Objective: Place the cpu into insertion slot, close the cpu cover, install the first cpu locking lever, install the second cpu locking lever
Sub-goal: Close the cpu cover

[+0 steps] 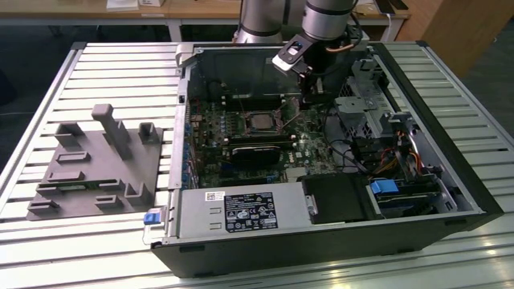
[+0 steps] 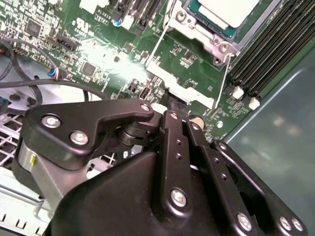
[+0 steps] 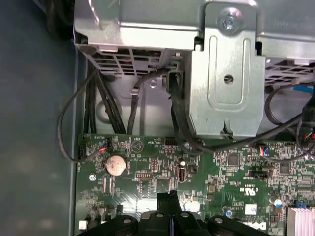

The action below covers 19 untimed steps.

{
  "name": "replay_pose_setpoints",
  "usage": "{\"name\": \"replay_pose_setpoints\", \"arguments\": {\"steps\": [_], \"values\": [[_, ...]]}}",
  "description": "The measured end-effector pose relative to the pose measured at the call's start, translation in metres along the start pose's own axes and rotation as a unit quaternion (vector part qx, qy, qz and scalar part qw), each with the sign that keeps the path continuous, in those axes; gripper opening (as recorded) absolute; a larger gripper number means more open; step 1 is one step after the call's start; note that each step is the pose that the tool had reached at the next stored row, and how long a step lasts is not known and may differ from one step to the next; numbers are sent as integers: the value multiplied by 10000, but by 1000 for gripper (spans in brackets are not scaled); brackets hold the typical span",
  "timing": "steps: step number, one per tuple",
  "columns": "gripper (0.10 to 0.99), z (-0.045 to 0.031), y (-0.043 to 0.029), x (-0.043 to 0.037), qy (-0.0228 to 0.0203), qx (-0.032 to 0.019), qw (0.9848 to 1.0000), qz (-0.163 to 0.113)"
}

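Right up against the lens in the second wrist view is the hand — black linkages folded in, fingertips drawn narrow and pressed together. Nothing is pinched between them. The tips sit low over the green circuit board, at the edge of a silvery plate just beside the insertion slot. The cpu lies flat in that slot, pale top showing, with thin wire rods running along its sides. In the exterior view the arm hangs at upper centre of the frame, over the open computer case — the slot lies just towards the exterior view's left of the hand. A grey fixture sits on the slatted surface, at the frame's left.
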State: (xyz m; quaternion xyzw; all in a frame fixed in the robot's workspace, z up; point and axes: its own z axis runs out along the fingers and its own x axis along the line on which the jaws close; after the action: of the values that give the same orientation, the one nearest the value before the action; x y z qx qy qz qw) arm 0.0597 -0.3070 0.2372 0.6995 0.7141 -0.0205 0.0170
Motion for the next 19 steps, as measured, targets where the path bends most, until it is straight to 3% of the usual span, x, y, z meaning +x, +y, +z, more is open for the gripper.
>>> {"name": "replay_pose_setpoints", "arguments": {"steps": [19], "values": [[106,0,-95,3,0,0,10000,0]]}}
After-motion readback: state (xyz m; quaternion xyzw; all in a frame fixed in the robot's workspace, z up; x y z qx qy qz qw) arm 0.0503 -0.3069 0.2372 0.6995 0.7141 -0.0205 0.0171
